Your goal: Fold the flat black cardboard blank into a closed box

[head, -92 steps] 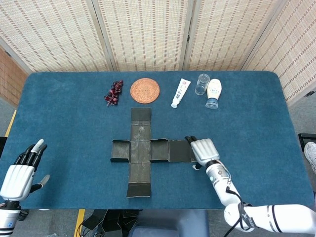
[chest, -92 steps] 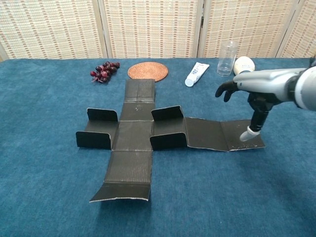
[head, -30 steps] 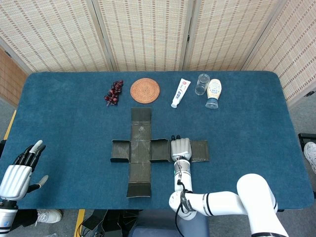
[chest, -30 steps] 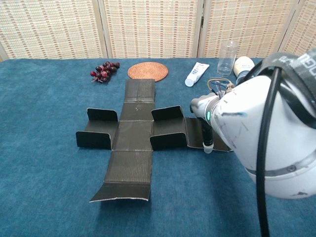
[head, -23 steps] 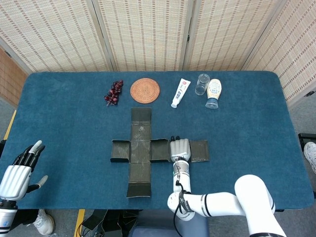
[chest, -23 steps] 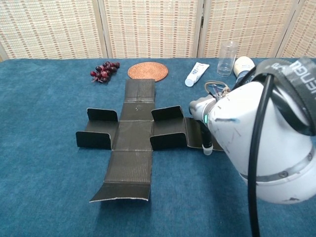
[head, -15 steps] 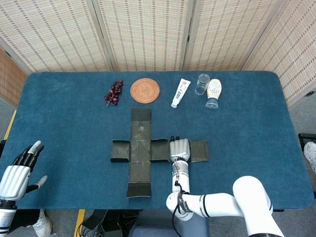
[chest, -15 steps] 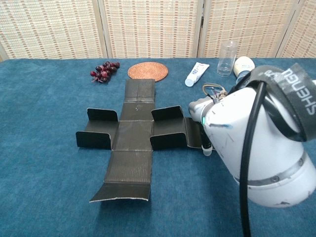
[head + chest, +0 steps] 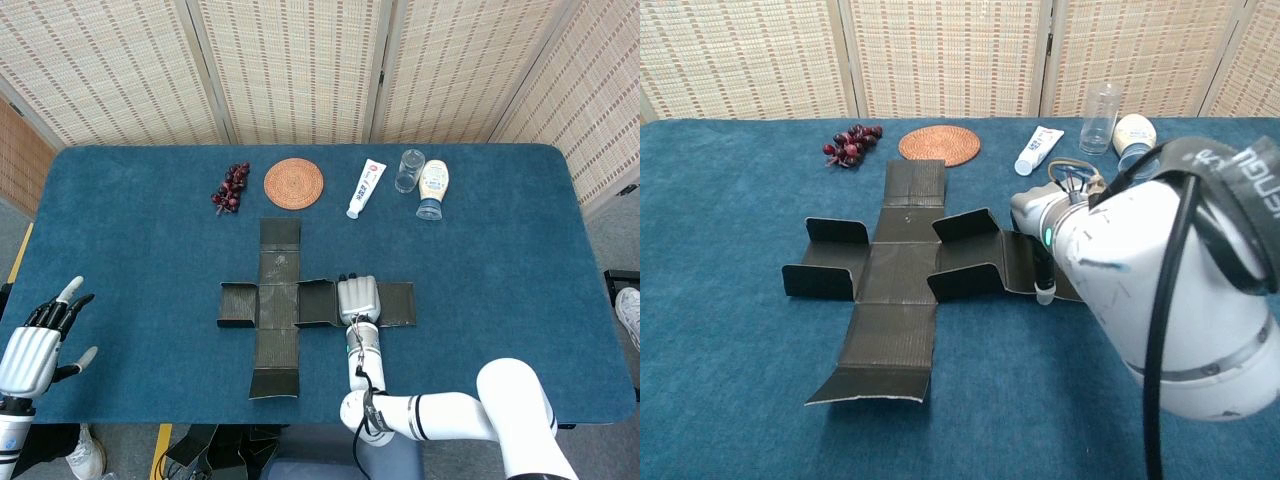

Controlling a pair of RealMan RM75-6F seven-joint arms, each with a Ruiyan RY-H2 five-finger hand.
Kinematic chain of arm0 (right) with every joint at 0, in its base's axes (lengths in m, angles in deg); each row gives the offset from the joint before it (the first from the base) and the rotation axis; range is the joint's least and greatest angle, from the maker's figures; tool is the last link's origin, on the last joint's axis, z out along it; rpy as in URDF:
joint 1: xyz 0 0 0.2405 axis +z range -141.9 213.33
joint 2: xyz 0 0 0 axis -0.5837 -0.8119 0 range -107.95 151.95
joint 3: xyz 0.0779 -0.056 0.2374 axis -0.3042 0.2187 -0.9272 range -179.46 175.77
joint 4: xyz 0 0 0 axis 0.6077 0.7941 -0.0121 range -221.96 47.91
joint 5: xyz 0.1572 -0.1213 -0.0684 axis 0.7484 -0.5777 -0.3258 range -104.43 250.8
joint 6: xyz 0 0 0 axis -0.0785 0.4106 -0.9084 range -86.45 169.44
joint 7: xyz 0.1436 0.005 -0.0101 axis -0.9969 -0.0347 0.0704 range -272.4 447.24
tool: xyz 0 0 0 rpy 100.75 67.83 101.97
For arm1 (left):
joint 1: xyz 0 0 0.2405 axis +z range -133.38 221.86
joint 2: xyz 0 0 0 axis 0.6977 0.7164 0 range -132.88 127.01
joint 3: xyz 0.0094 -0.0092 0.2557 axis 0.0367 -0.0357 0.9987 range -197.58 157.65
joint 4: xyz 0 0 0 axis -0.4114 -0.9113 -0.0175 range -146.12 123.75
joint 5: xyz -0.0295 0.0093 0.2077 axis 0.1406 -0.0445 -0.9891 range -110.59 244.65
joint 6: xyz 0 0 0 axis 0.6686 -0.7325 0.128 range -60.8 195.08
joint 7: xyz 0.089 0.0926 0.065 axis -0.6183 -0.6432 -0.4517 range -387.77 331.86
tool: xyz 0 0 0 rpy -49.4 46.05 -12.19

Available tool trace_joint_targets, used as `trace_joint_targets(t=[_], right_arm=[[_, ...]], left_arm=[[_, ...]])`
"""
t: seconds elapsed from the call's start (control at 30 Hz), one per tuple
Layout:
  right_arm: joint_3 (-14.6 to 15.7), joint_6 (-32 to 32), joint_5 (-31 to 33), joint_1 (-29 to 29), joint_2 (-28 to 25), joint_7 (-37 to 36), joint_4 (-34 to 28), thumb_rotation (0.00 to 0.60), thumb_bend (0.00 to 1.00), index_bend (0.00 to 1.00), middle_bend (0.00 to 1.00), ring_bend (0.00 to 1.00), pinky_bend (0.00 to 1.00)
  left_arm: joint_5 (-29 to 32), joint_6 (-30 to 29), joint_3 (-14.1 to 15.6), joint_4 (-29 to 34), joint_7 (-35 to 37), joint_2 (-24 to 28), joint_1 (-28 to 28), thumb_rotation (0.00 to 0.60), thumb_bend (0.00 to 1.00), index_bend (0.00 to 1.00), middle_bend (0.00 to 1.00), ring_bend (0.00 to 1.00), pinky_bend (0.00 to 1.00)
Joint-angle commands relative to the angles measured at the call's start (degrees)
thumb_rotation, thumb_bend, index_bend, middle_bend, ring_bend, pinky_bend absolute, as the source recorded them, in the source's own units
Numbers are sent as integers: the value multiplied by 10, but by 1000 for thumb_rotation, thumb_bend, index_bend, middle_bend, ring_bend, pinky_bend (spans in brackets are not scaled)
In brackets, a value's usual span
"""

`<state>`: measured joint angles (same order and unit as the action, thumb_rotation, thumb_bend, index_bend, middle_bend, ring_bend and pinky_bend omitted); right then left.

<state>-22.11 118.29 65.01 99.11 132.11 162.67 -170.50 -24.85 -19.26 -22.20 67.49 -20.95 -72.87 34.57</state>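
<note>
The black cardboard blank (image 9: 275,305) lies as a flat cross on the blue table (image 9: 500,260). Its short side flaps stand partly up beside the middle panel (image 9: 895,270). My right hand (image 9: 358,298) lies palm down on the blank's long right arm, just right of the raised flap, fingers stretched toward the far side. In the chest view its thumb tip (image 9: 1044,294) presses the panel's near edge, and the white forearm (image 9: 1160,310) hides the right end panel. My left hand (image 9: 35,345) hovers open at the table's near left corner, far from the blank.
Along the far edge stand a bunch of dark grapes (image 9: 231,187), a round woven coaster (image 9: 293,183), a white tube (image 9: 366,187), a clear glass (image 9: 409,170) and a white bottle (image 9: 432,187). Bamboo screens close off the back.
The whole blank has slid a little to the left under my right hand, which moved with it. The left hand shifted only slightly.
</note>
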Motion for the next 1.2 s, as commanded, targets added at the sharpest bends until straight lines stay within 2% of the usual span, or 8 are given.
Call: trace_joint_targets(t=[0.03, 0.07, 0.17, 0.23, 0.33, 0.73, 0.9, 1.2], right_arm=[[7, -18, -14, -10, -15, -10, -14, 600, 201, 264, 352, 807, 955], [10, -24, -18, -13, -21, -12, -17, 600, 202, 264, 352, 807, 954], [14, -37, -24, -19, -31, -21, -22, 600, 203, 265, 352, 807, 955], [17, -46, -30, -24, -39, -30, -26, 600, 203, 267, 352, 808, 955], [23, -55, -35, -31, -49, -40, -27, 600, 203, 269, 353, 808, 955], [36, -72, -39, -31, -66, -52, -35, 600, 204, 278, 358, 810, 955], [40, -74, -37, -31, -71, -56, -36, 600, 205, 279, 359, 811, 954], [46, -76, -37, -30, -77, -64, -39, 600, 205, 281, 361, 811, 955]], left_arm=[[-5, 18, -10, -19, 18, -10, -24, 600, 199, 278, 195, 410, 505], [-7, 25, -13, -29, 24, -16, -34, 600, 199, 296, 228, 490, 574], [-14, 46, -18, -63, 37, -34, -58, 600, 199, 310, 282, 642, 746], [-20, 65, -18, -83, 41, -46, -78, 600, 195, 302, 290, 683, 819], [-23, 102, -14, -107, 24, -65, -103, 600, 137, 235, 275, 704, 879], [-36, 158, -17, -222, -10, -184, -185, 600, 103, 11, 105, 693, 931], [-37, 182, -10, -260, -34, -218, -209, 600, 103, 0, 55, 686, 932], [-24, 202, -6, -304, -31, -256, -233, 600, 103, 0, 46, 683, 933]])
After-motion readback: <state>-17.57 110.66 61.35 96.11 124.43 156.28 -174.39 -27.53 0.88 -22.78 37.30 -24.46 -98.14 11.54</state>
